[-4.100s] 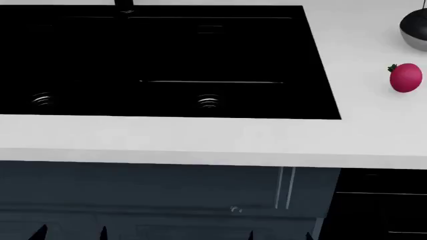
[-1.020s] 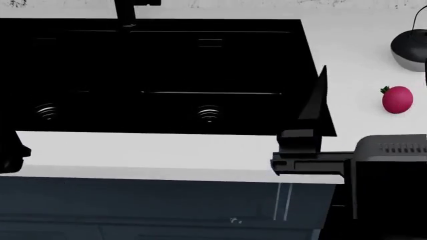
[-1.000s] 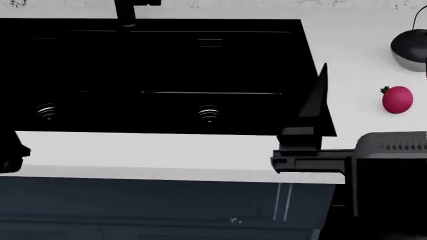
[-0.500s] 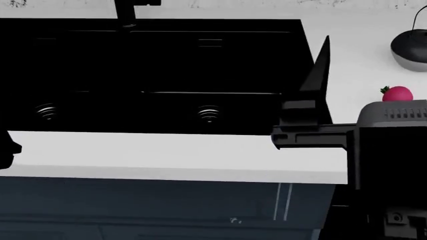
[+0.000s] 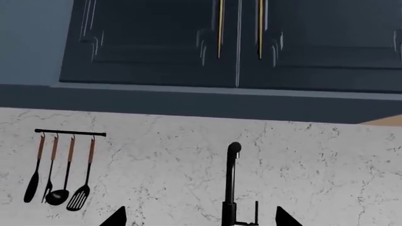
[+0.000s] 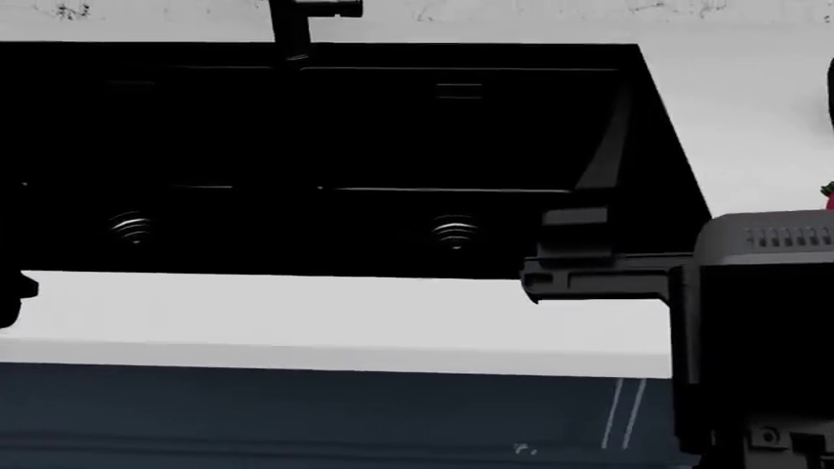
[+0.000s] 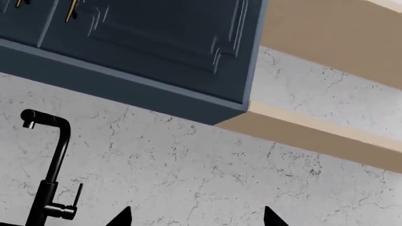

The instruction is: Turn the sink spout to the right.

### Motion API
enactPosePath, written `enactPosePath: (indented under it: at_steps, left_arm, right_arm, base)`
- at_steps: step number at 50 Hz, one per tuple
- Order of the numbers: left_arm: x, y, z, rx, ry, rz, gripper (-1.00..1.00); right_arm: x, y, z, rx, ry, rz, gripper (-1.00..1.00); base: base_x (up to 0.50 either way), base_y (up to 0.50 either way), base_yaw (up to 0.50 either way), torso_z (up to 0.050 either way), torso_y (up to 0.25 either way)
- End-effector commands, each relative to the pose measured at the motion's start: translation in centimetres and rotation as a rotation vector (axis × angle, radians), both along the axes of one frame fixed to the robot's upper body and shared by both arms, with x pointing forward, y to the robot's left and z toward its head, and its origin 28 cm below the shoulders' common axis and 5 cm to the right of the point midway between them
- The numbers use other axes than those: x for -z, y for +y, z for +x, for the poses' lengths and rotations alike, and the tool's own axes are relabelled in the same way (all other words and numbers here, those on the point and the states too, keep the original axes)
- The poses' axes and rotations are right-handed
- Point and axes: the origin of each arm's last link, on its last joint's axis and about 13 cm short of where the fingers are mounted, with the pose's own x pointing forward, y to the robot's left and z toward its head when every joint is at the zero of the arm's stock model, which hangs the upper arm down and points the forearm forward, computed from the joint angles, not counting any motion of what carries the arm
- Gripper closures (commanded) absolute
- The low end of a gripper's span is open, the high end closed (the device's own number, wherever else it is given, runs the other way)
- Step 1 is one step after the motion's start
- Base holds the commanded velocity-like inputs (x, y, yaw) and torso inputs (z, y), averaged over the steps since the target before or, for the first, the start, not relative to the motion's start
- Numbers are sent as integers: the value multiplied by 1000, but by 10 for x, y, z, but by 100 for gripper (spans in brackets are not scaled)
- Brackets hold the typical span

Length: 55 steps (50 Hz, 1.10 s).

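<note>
The sink spout [image 6: 289, 29] is a slim black pipe at the back edge of the sink [image 6: 326, 127], a wide black double basin with two ringed drains. In the left wrist view the spout [image 5: 231, 183] stands upright against the marble wall, between the tips of my open, empty left gripper [image 5: 201, 221] but farther off. Its thin lever handle [image 5: 256, 212] is beside it. In the right wrist view the spout [image 7: 53, 160] is off to one side of my open, empty right gripper [image 7: 196, 220]. In the head view a right finger [image 6: 610, 147] stands over the sink's right end.
A rail of hanging utensils [image 5: 63, 169] is on the marble backsplash, with dark blue upper cabinets [image 5: 238, 42] above. The white counter [image 6: 326, 313] runs in front of the sink. A red fruit [image 6: 827, 193] peeks from behind my right arm [image 6: 756, 293].
The head view has shifted, so the sink and spout sit further right. My right gripper has moved forward over the sink's right end, and the picture's right edge cuts off most of the red fruit.
</note>
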Motion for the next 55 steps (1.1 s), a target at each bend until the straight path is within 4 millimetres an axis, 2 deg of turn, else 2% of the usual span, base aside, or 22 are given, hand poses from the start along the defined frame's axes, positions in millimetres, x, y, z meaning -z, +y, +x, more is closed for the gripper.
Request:
enactPosePath:
  at_steps: [1,26,43,55]
  left_arm:
    - [0,0,-1,5,-2,1,-100]
    - [1,-1,0,14,1,2,-100]
    - [2,-2,1,17,8,10,-100]
    - [0,-2,1,21,3,7,-100]
  right_arm:
    - [5,1,-1,-16,2,6,-100]
    - [7,0,-1,-17,24,17,-100]
    - [13,-1,0,-5,32,32,-100]
    - [9,-1,-1,-7,28,29,-100]
  base:
    - [137,430,0,0,0]
    - [194,348,0,0,0]
    - [368,99,0,0,0]
    - [370,114,0,0,0]
